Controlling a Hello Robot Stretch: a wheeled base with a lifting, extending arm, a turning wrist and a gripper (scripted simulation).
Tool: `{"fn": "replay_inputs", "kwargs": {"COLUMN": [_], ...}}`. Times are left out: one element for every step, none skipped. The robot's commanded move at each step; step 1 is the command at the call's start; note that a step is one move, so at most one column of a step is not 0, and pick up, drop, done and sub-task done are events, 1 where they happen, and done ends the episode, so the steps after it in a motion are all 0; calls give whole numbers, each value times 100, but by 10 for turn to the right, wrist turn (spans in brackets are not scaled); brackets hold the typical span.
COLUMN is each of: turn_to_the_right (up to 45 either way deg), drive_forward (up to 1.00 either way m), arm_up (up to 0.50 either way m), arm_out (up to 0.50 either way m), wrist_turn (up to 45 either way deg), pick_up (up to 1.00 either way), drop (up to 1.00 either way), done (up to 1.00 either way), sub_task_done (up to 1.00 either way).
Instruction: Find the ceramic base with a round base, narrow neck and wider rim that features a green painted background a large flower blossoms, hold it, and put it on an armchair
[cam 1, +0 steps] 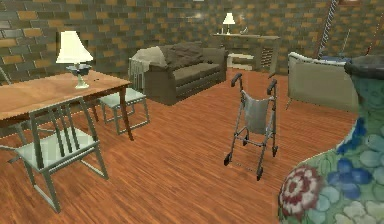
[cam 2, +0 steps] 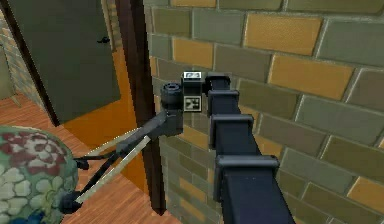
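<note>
Here's the green, flower-painted ceramic vase [cam 1: 345,150], looming at the forward view's right edge and also at the arm side view's lower left [cam 2: 28,180], right at the far end of the two-finger gripper [cam 2: 80,180]. Its foot runs off the picture, but I can tell that it's held, though not whether the fingers are spread or pressed together. Glazed ceramic: I'd judge it hefty, rigid, slippery and quick to chip, so the narrow neck under the rim looks the place to grip. It's tight on the arm's side, with the brick wall [cam 2: 290,70] and dark wooden door post [cam 2: 135,90] close by. Ahead lies open plank floor [cam 1: 170,170], but a grey wheeled walker [cam 1: 255,115] stands near what looks like a pale armchair [cam 1: 315,80].
</note>
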Motion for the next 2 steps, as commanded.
{"fn": "replay_inputs", "kwargs": {"turn_to_the_right": [0,0], "drive_forward": [0,0], "arm_up": [0,0], "arm_out": [0,-22], "wrist_turn": [-210,0], "pick_up": [0,0], "drop": [0,0], "done": [0,0], "sub_task_done": [0,0]}}
